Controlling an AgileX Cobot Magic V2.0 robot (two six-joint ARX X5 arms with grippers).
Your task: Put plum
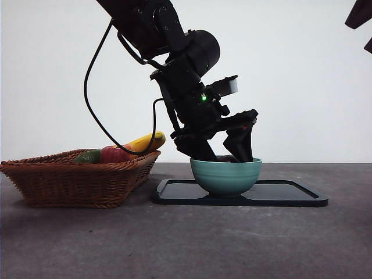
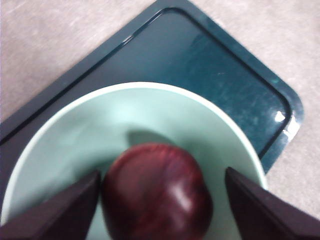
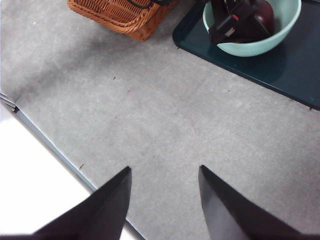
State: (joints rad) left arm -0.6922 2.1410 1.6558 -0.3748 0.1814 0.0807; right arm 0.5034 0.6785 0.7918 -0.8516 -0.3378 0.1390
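1. Left claw [image 2: 160, 205]: lowered into the bowl [image 2: 75, 135], jaws spread apart. One jaw sits right against the plum [image 2: 157, 195], though contact is hard to confirm; the other stands clear of it with a gap. No squeeze on the fruit.
2. Plum: dark maroon, glossy, resting on the inner floor of the pale green bowl, between the two jaws. In the right wrist view it shows as a dark patch [image 3: 265, 15] behind the left arm.
3. Front view: the left claw [image 1: 224, 152] dips below the bowl's rim [image 1: 226, 174]; all but the top of the plum is hidden there by the bowl wall.
4. Bowl stands on the dark tray [image 1: 290, 195], toward the tray end nearer the basket. The tray [image 2: 210, 55] lies flat on the grey desk [image 1: 186, 244].
5. Wicker basket [image 1: 75, 180] sits just beside the tray on the desk, holding a banana [image 1: 148, 141], a red fruit [image 1: 114, 154] and something green [image 1: 88, 156].
6. Right claw [image 3: 165, 200]: held above bare desk [image 3: 165, 115] near its edge, well apart from tray [image 3: 280, 70] and basket [image 3: 120, 15], jaws apart, holding nothing.
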